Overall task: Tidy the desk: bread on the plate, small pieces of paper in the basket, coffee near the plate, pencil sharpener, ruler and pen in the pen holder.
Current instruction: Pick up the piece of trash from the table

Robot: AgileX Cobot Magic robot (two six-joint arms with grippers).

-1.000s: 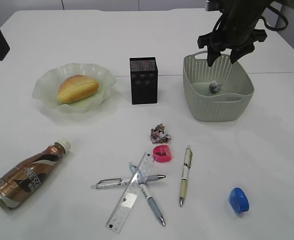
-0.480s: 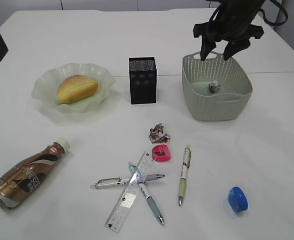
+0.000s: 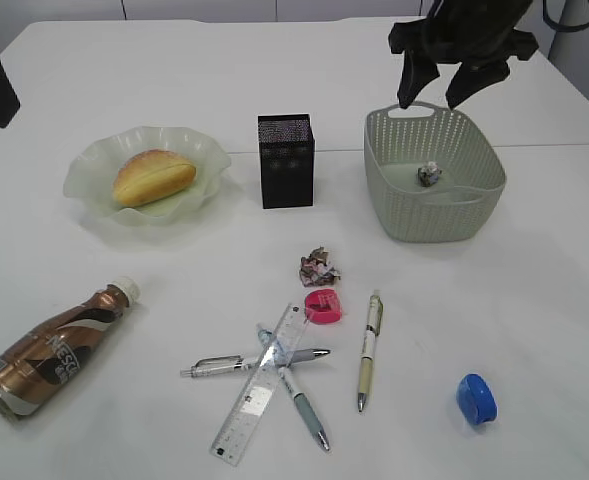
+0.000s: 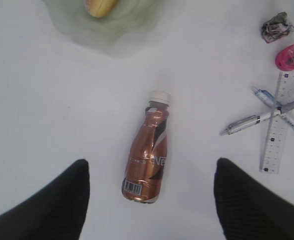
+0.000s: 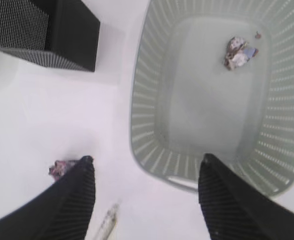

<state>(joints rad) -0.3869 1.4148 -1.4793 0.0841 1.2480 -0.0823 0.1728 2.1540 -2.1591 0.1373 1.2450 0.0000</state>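
Rising since a second ago, the right gripper (image 3: 433, 100) hangs above the basket (image 3: 471, 205), jaws released and empty. One paper wad (image 3: 320, 267) lies on the tabletop (image 3: 534, 300): light, soft; pinch across its middle.

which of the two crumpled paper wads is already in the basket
The whitish-blue crumpled paper wad lies inside the grey-green perforated plastic basket. The reddish-brown patched wad is out on the white desk, just above the pink pencil sharpener.
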